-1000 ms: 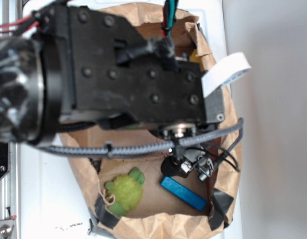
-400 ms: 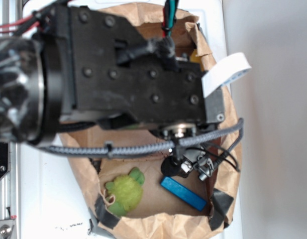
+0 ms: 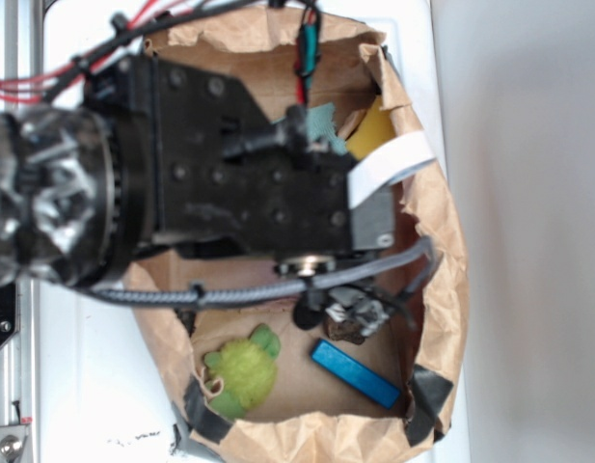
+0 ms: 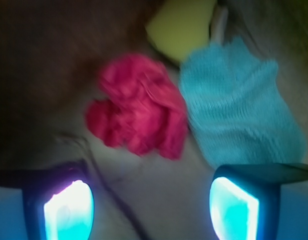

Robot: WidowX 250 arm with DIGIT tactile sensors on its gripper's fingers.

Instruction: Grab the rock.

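Observation:
In the exterior view the rock (image 3: 347,331) shows as a small dark brown lump on the floor of the paper bag (image 3: 427,241), just above the blue block (image 3: 355,373) and partly under dangling cable ends. The arm's black body (image 3: 249,183) covers the bag's middle and hides part of the gripper from this view. In the wrist view my gripper (image 4: 151,202) is open, both pads (image 4: 69,210) glowing cyan, with only bare bag floor between them. The rock does not appear in the wrist view.
Ahead of the jaws in the wrist view lie a red crumpled ball (image 4: 139,112), a teal cloth (image 4: 238,110) and a yellow sponge (image 4: 181,27). A green plush toy (image 3: 241,371) sits at the bag's lower left. The bag's walls stand all around.
The arm has shifted left and down in the exterior view, uncovering the yellow sponge and a bit of teal cloth at the bag's upper right. The toy and block have not moved.

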